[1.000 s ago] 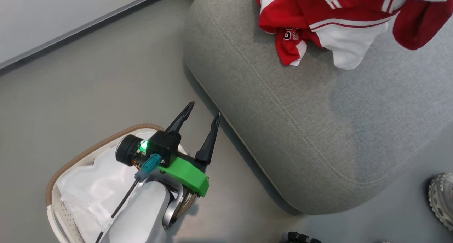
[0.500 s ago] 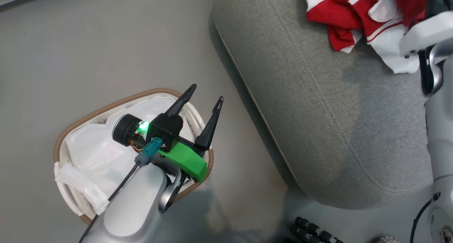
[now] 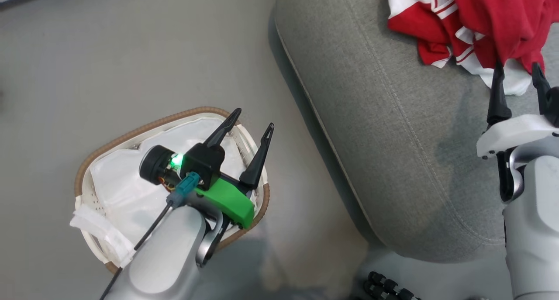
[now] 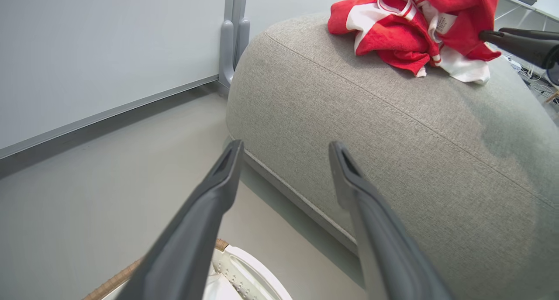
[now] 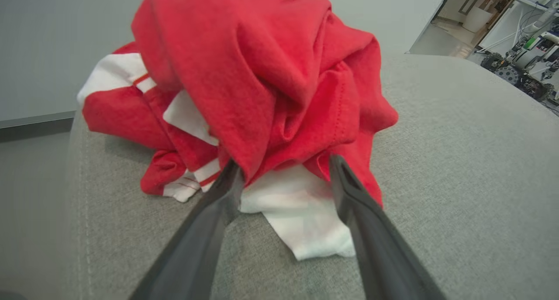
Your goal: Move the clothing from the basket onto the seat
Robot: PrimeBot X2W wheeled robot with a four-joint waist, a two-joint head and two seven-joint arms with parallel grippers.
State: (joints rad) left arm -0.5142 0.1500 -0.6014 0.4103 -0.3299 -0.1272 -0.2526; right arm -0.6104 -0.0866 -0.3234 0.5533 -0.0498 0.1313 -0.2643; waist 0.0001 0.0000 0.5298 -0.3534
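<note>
On the grey floor at left, the small oval white plastic basket with a brown woven-look rim [image 3: 131,132] shows its white liner cloth [image 3: 115,177]. Over it hangs the left pincer [image 3: 254,118], fingers spread, holding nothing. Centre: the large grey fabric-upholstered seat [image 3: 393,138]. On its far part lies the bright red clothing with white bands [image 3: 480,16], a crumpled heap, probably light, limp and not slippery, best pinched at a raised fold or the thicker striped trim. It has no clear long axis; a white flap points toward the right pincer [image 3: 517,68], whose spread tips straddle a red fold without pinching.
</note>
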